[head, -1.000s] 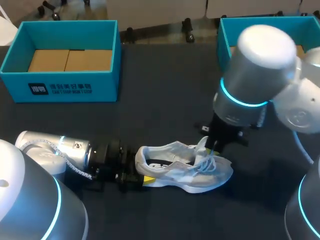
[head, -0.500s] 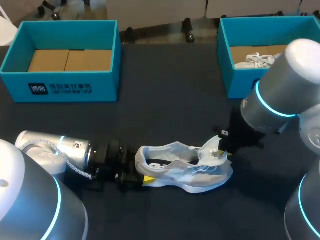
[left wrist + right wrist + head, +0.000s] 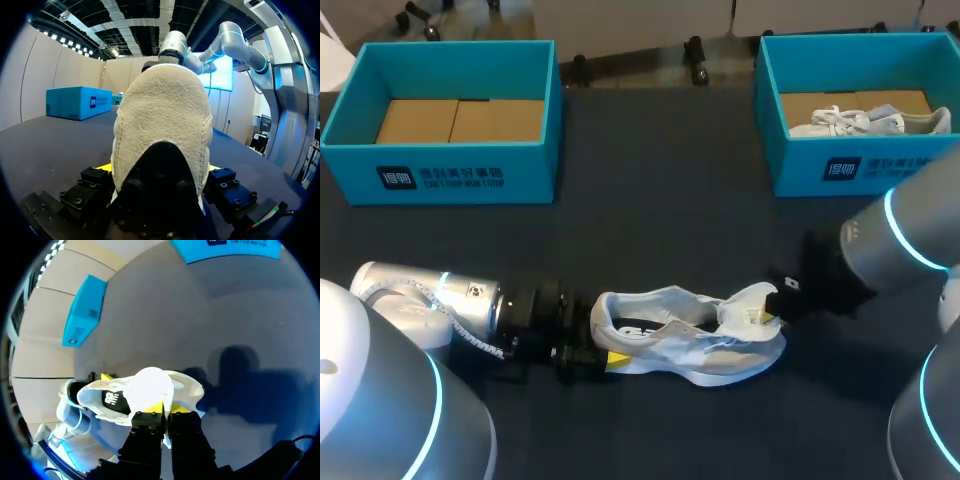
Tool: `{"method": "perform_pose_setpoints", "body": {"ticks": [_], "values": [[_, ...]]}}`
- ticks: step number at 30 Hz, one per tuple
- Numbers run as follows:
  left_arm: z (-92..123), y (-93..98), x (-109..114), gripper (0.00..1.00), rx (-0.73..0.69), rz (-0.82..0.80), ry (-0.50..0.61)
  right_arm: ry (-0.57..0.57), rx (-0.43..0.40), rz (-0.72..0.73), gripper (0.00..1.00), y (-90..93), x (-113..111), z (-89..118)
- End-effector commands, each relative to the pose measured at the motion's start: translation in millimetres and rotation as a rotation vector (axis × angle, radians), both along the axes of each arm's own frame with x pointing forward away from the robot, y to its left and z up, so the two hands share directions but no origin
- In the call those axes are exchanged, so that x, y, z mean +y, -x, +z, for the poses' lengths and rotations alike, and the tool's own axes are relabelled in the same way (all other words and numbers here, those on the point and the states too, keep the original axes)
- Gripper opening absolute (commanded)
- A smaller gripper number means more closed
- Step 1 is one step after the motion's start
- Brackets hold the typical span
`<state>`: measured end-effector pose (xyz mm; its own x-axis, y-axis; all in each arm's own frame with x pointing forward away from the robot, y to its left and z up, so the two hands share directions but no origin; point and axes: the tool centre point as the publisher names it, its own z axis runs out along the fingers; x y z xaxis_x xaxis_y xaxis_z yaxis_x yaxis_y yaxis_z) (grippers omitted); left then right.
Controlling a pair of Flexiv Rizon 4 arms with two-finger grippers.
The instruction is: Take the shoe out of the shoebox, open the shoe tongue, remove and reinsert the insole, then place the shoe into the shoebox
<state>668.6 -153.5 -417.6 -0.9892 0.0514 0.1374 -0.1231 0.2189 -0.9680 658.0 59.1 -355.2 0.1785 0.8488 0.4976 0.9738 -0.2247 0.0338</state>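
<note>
Left gripper (image 3: 600, 350) unchanged: fingers clamped on the heel of the shoe (image 3: 680, 345), which lies upright on the table (image 3: 650, 200). Right gripper (image 3: 775, 303), pinching the tongue (image 3: 748, 305), has drawn off rightward, pulling it open. Table dark; left box (image 3: 445, 165) and right box (image 3: 850, 170) at rear, second shoe (image 3: 865, 122) in the latter.

Soft, even light falls from above on the dark desk (image 3: 660, 200), which gives back almost no glare. The white shoe (image 3: 690, 345) therefore stands out bright, with only a thin shadow under its sole (the cyan rings (image 3: 910, 245) on the arms glow by themselves). In the right wrist view the tongue (image 3: 150, 387) is washed out to plain white and a broad dark shadow lies on the desk beyond the shoe, while in the left wrist view the heel (image 3: 160, 115) is lit from above and deep in shade low down.
</note>
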Motion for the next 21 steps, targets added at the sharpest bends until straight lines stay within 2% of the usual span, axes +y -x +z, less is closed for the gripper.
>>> {"method": "perform_pose_setpoints", "body": {"ticks": [1,2,4,5,6,7,8,10,13,17,21], "values": [[1.3,0.7,1.0,0.0,0.0,0.002,-0.003,-0.207,-0.053,0.003,0.0,5.7,-6.2,-1.2],[1.3,0.7,1.0,0.0,0.0,0.002,-0.003,-0.21,-0.052,-0.001,0.02,6.3,-6.7,-1.0],[1.3,0.7,1.0,0.0,0.0,0.002,-0.003,-0.21,-0.044,-0.005,0.14,7.5,-7.8,-0.6],[1.3,0.7,1.0,0.0,0.0,0.002,-0.003,-0.204,-0.034,-0.012,0.24,8.4,-8.5,0.3],[1.3,0.7,1.0,0.0,0.0,0.002,-0.003,-0.201,-0.03,-0.016,0.4,9.7,-9.6,2.6],[1.3,0.7,1.0,0.0,0.0,0.002,-0.003,-0.197,-0.03,-0.019,0.46,10.8,-10.6,5.3],[1.3,0.7,1.0,0.0,0.0,0.002,-0.003,-0.186,-0.025,-0.029,0.57,11.9,-11.6,8.5],[1.3,0.7,1.0,0.0,0.0,0.002,-0.003,-0.172,-0.031,-0.028,0.85,13.8,-12.9,16.9],[1.3,0.7,1.0,0.0,0.0,0.002,-0.003,-0.142,-0.03,-0.027,0.93,15.6,-13.7,30.4],[1.3,0.7,1.0,0.0,0.0,0.002,-0.003,-0.103,-0.029,-0.018,0.99,16.7,-13.5,47.2],[1.3,0.7,1.0,0.0,0.0,0.002,-0.003,-0.062,-0.038,0.006,0.98,15.9,-8.8,64.8]]}}
